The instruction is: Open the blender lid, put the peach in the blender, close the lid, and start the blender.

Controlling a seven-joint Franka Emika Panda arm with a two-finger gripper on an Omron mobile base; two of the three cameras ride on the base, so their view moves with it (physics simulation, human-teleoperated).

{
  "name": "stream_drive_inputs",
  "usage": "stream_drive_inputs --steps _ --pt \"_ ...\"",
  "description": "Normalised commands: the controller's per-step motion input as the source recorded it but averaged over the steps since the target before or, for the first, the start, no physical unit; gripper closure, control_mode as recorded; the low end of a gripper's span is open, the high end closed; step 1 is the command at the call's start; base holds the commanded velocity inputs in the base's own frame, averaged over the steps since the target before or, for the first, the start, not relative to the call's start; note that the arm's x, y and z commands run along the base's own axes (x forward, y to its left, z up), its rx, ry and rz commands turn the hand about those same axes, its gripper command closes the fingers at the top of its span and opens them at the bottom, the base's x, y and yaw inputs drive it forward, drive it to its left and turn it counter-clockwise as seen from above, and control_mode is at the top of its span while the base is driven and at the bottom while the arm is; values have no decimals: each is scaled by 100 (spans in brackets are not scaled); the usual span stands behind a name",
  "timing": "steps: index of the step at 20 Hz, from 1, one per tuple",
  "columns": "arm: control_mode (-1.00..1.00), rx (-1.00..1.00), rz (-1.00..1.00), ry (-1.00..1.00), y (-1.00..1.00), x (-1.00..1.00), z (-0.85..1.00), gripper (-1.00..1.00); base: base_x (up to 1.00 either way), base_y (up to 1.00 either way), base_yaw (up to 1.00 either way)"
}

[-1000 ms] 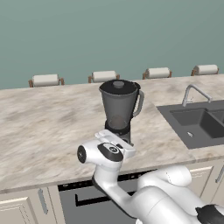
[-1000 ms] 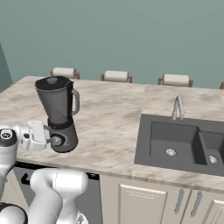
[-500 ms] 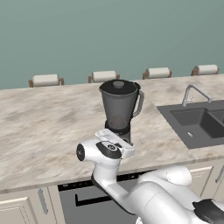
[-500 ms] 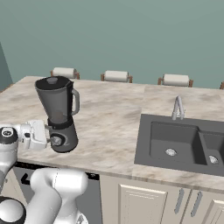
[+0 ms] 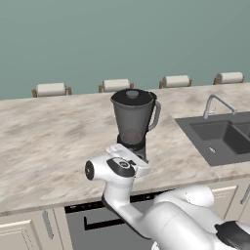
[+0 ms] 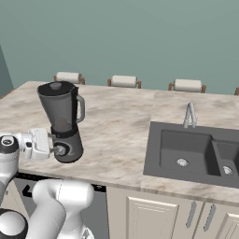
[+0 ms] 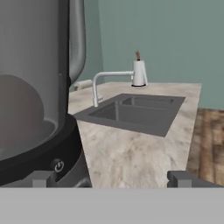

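Blender stands upright on the marble tabletop, near its front edge, left of the sink. Blender lid sits on top of the jar, closed, knob up. A rounded orange-brown shape shows through the smoky jar at the bottom, looks like the peach, also seen pale and blurred through the jar wall in the hand view. Gripper is level with the blender base, at its front side, fingers wide apart, clamped on nothing. One fingertip sits right by the base near the power symbol; contact unclear. Dial on base faces front. Faucet behind the sink, well apart from the blender. Four stool backs along the tabletop's far edge.
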Motion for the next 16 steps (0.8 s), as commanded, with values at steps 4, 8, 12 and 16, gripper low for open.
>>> stream_drive_inputs --steps 4,8,12,16 --pt "-100 0 -5 -1 -33 0 -7 -100 0 0 0" --pt "-100 0 -9 -7 -38 -15 -3 -100 0 0 0" --pt "-100 0 -8 -9 -25 -9 0 -100 0 0 0" --pt "-100 0 -4 -4 -3 0 0 -100 0 0 0"
